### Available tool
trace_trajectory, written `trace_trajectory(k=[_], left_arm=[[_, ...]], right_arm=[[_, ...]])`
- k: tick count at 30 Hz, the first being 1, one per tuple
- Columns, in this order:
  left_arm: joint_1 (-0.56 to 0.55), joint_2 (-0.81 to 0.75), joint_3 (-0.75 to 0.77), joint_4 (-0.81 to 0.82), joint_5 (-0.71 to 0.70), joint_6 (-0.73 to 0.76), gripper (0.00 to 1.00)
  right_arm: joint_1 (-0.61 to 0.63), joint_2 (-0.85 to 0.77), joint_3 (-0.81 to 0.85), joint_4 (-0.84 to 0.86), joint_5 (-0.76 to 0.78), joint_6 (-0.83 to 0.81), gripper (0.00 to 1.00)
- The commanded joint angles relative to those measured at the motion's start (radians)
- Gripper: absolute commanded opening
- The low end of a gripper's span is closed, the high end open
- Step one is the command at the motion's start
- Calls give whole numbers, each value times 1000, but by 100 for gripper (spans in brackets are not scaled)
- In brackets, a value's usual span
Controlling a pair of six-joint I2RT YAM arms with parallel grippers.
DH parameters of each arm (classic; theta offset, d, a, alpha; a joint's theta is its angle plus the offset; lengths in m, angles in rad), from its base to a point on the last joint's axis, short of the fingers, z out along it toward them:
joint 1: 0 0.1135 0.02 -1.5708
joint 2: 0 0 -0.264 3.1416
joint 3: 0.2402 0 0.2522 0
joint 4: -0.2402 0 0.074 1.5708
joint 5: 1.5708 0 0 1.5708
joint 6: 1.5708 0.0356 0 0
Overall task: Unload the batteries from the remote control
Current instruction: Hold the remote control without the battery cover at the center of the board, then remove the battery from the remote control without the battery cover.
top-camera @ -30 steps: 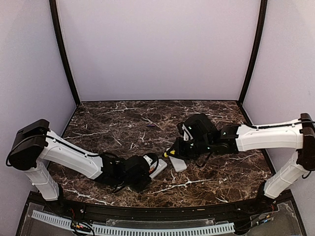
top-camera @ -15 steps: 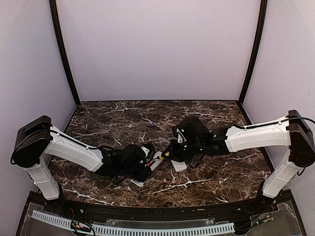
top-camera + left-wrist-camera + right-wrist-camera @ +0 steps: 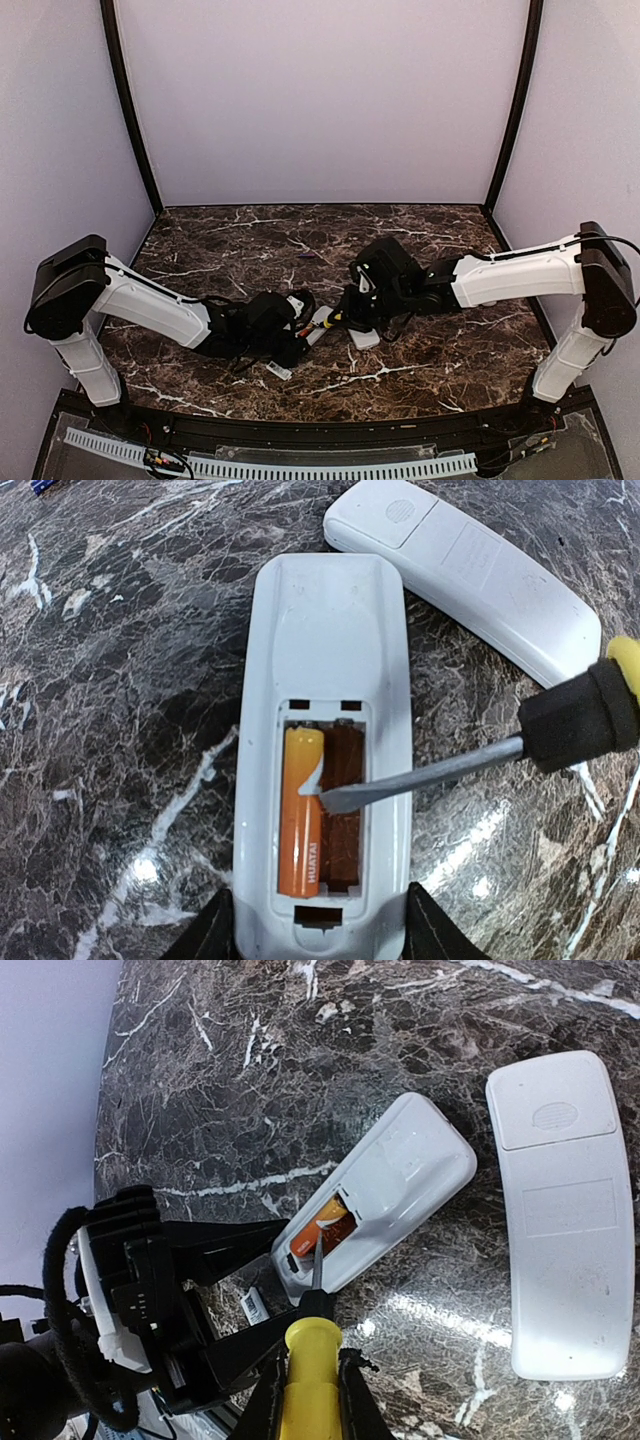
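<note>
Right gripper, clamped on the screwdriver, had swung left until its blade reached the orange battery in the open bay of the remote my left gripper clasped, readying the pry.

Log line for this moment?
left gripper: holds white plastic remote, bay open | right gripper: holds yellow-handled screwdriver | tip: at orange battery | other slot: empty
</note>
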Motion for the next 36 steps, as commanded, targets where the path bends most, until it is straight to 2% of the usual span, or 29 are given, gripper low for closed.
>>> trace_trajectory(k=[1,19,29,36], left_arm=[[8,15,-9,-17,0,1,38],[7,21,-1,-23,13,8,35],[15,-8,4,-36,36,7,33],[29,-17,10,-30,109,15,32]], right_arm=[[-2,-23,11,-41,21,24,0],[-16,75,50,-60,-3,28,0],[-60,53,-65,139,-17,50,0],[-82,62,-115,280,-31,56,0]])
